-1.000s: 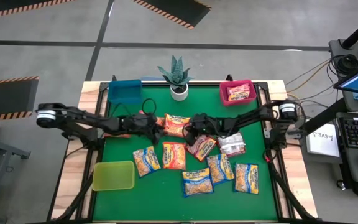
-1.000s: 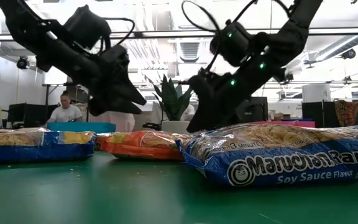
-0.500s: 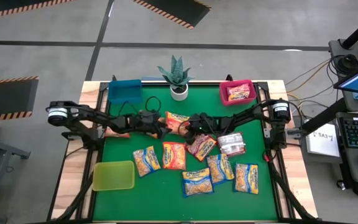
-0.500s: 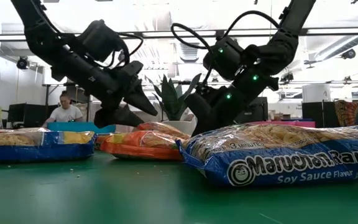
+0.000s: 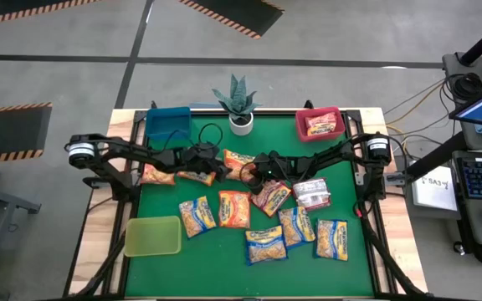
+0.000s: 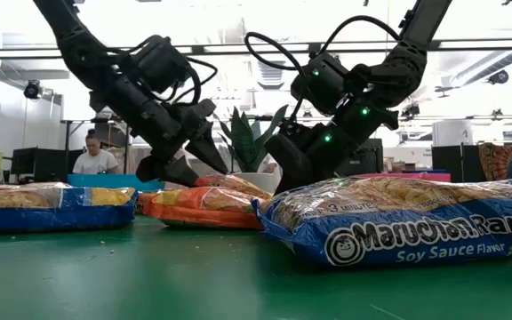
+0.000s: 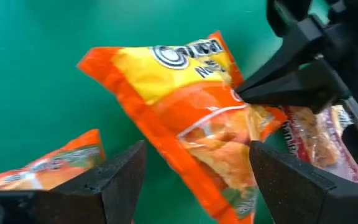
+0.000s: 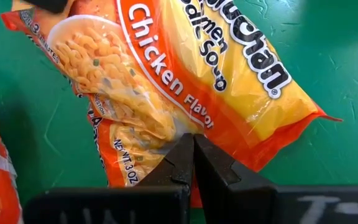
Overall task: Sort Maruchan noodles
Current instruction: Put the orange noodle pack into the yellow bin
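Observation:
An orange chicken-flavour Maruchan packet [image 5: 239, 162] sits in the table's far middle, between both grippers. My right gripper [image 8: 193, 140] [image 5: 254, 170] is shut on it. My left gripper [image 7: 196, 149] [image 5: 217, 170] is open just left of it, its fingers standing on either side of the packet's [image 7: 191, 118] left end without touching. Two more orange packets [image 5: 159, 175] [image 5: 197, 176] lie flat under the left arm. Several orange, red, silvery and blue-edged yellow packets [image 5: 266, 244] lie flat on the near half. My right gripper pinches the orange packet between its two fingers at the middle of its long side edge [image 8: 178, 129], the one facing the table's right. The fingers [image 7: 272, 87] come slanting down from the right, across the packet. The held side is not raised; the rest I cannot tell.
A blue bin [image 5: 167, 122] stands at the far left, a red bin [image 5: 320, 111] with one packet at the far right, and a yellow-green bin [image 5: 152, 236] at the near left. A potted plant [image 5: 239, 104] stands at the far middle. A person [image 6: 92, 158] sits beyond the table.
My left gripper has moved slightly toward the far edge, up to the orange packet, uncovering two orange packets behind it. My right gripper has come down onto the packet's right side. The packet has shifted slightly toward the far edge.

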You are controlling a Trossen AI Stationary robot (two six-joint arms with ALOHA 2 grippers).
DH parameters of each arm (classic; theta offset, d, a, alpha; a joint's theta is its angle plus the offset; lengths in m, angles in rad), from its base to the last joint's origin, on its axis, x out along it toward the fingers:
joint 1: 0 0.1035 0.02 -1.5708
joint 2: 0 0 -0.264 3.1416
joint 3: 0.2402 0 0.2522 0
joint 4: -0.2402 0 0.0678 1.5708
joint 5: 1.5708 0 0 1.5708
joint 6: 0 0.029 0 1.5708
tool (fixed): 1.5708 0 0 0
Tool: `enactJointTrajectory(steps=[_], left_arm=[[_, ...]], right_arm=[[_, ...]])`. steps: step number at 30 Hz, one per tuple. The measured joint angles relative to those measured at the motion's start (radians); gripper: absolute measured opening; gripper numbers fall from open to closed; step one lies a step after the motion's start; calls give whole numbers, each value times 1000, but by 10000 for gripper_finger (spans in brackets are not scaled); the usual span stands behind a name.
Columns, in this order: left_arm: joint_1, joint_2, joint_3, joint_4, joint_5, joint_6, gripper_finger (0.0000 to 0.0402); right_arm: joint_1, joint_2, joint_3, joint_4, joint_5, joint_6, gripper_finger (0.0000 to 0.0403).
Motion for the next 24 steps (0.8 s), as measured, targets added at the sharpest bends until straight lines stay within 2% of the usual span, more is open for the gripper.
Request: enactJointTrajectory(steps=[10, 19, 24], left_arm=[[6, 32, 16, 16, 2, -1, 267], [4, 147, 28, 192, 36, -45, 266], [3, 164, 37, 193, 40, -40, 238]], right_arm=[[0, 1, -1, 3, 0, -24, 8], [0, 1, -2, 3, 0, -27, 8], [0, 1, -3, 5, 0, -27, 8]])
